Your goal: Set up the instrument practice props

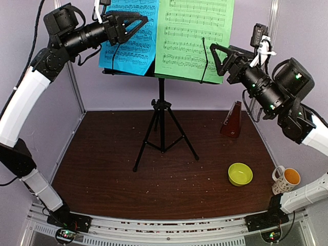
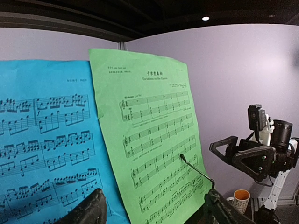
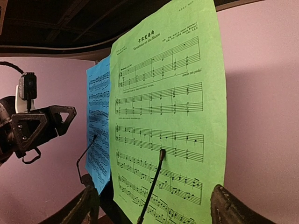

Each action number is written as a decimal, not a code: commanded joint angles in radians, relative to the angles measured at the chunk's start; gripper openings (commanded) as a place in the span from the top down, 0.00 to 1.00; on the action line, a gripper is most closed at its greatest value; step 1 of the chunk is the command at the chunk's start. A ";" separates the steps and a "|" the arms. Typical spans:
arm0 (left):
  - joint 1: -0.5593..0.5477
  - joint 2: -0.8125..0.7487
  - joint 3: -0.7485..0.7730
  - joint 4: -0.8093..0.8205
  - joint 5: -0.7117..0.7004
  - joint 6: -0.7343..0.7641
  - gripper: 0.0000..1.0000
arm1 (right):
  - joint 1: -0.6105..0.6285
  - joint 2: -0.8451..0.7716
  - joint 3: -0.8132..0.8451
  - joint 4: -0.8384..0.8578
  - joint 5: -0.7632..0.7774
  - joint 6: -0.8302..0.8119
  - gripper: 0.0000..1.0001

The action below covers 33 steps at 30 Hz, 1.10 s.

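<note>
While both arms reach up from the near edge, the tall black music stand rests on its tripod near the middle of the brown surface, its desk raised to the top of the overhead view. Two sheets lean side by side on that desk: the blue sheet on the left and the green sheet on the right, the green one's edge lapping over the blue. A thin wire page holder crosses the lower part of the green sheet, and a second wire rises toward the blue.

The left hand hovers in front of the blue sheet's upper half. In its wrist view its fingers are spread wide, with nothing gripped between them. The right hand hangs just beside the green sheet's lower right edge, spread as well — its fingers sit far apart at the bottom of its own view, gripping nothing. Whether either hand touches paper I cannot tell.

The reddish-brown metronome stands upright on the surface to the right of the stand, toward the back wall and apart from the tripod legs. Nearer the front right sits a yellow-green bowl, with a spotted mug further right — close by the right arm.
</note>
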 commanded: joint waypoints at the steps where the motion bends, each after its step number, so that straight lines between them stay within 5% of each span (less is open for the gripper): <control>1: 0.022 -0.115 -0.152 0.059 -0.057 -0.020 0.26 | -0.001 -0.057 -0.035 -0.050 -0.008 -0.010 0.12; 6: 0.042 -0.263 -0.376 0.115 -0.104 -0.069 0.25 | -0.001 -0.142 -0.088 -0.137 0.006 0.004 0.01; 13: 0.050 -0.439 -0.695 0.171 -0.182 -0.122 0.23 | -0.020 -0.283 -0.209 -0.305 0.159 0.078 0.00; 21: 0.050 -0.570 -0.937 0.242 -0.265 -0.184 0.21 | -0.234 -0.355 -0.368 -0.465 0.242 0.282 0.00; 26: 0.049 -0.581 -0.978 0.250 -0.284 -0.200 0.18 | -0.364 -0.282 -0.428 -0.439 0.308 0.359 0.00; 33: 0.051 -0.567 -1.019 0.291 -0.277 -0.240 0.17 | -0.499 0.009 -0.270 -0.484 0.337 0.403 0.00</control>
